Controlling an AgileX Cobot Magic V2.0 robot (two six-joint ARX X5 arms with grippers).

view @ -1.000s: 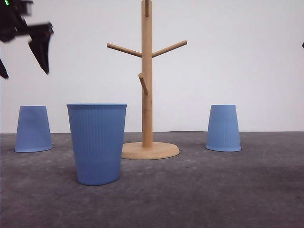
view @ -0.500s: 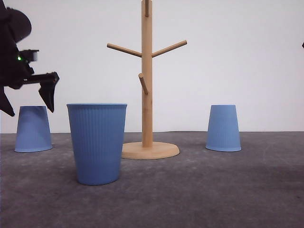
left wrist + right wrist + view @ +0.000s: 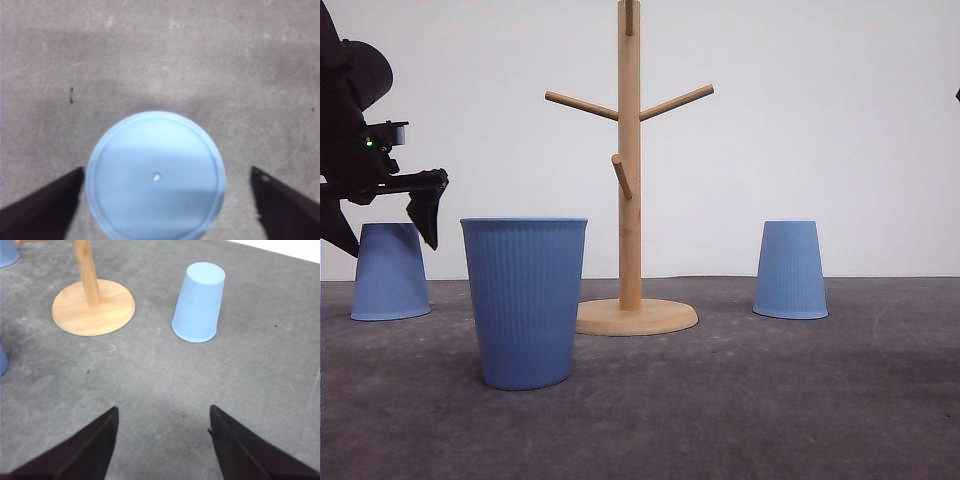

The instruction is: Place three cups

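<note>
Left pincer (image 3: pixel 380 235) agape over inverted left cup (image 3: pixel 390 280); cups unlabelled

Three light-blue cups, left (image 3: pixel 390 272), middle (image 3: pixel 525 300), right (image 3: pixel 790 270), one wooden stand (image 3: pixel 630 170)

Upturned cup base (image 3: pixel 155 176) between spread pincer (image 3: pixel 167 200) fingers (image 3: pixel 45 207)

The grey tabletop (image 3: pixel 740 400) carried a wooden stand (image 3: pixel 630 200) at the middle, an upright blue cup (image 3: pixel 524 300) near the front left, and two upturned cups, one far left (image 3: pixel 390 272), one right (image 3: pixel 790 270)
</note>
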